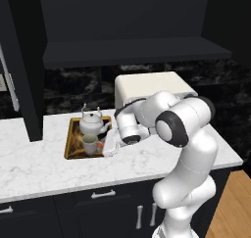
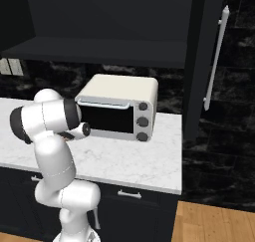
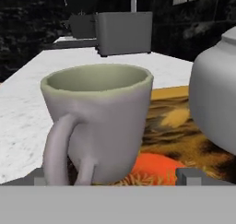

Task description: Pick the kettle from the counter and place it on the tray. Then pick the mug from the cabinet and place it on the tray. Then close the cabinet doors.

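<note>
Though no brand or writing can be read anywhere, the mug (image 1: 90, 144) stands upright on the tray (image 1: 71, 140) at centre-left, just in front of the kettle (image 1: 92, 124). The claw (image 3: 118, 176) is spread wide around the mug's base. The tray lies on the counter (image 1: 44, 166), left of the toaster oven (image 2: 118, 106).

Mug (image 3: 99, 121) and kettle (image 3: 216, 98) crowd the tray (image 1: 73, 139); counter (image 1: 34, 158) left lies bare.

Base views flank arm, sharing counter (image 1: 39, 158), hand view close on mug (image 3: 99, 121)
</note>
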Tool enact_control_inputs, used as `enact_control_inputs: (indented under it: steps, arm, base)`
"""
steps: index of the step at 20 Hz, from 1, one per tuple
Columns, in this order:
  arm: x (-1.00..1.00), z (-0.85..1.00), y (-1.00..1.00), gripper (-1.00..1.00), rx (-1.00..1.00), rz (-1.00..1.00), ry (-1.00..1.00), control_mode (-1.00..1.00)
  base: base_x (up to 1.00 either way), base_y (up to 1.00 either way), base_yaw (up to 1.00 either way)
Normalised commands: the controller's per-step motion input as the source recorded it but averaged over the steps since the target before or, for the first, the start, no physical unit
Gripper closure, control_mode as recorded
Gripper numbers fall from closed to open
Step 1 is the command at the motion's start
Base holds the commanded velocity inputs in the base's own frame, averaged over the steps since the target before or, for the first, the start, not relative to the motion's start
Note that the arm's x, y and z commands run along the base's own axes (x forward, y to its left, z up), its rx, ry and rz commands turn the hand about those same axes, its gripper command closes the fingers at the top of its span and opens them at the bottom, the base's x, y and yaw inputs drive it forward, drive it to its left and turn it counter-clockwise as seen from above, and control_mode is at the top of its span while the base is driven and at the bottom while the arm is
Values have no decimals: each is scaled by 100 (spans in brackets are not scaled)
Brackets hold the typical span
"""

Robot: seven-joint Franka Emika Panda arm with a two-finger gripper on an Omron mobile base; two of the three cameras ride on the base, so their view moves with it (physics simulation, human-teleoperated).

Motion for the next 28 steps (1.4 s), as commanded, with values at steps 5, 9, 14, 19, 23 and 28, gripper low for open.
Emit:
enact_control_inputs:
  steps: [5, 9, 14, 19, 23, 28]
  arm:
    - [-25, 8, -2, -100, 0, 5, -4, -100]
    - [-1, 21, -18, -100, 0, 0, 0, -100]
    - [-40, 49, -31, -100, 0, -3, 1, -100]
    - [-77, 75, -18, -100, 0, -12, 12, -100]
    - [-80, 98, -11, -100, 0, -21, 23, -100]
    - [-60, 100, -17, -100, 0, -25, 34, -100]
  base:
    - [0, 0, 0]
    - [0, 0, 0]
    - [0, 0, 0]
    - [0, 0, 0]
    - [0, 0, 0]
    - [0, 0, 0]
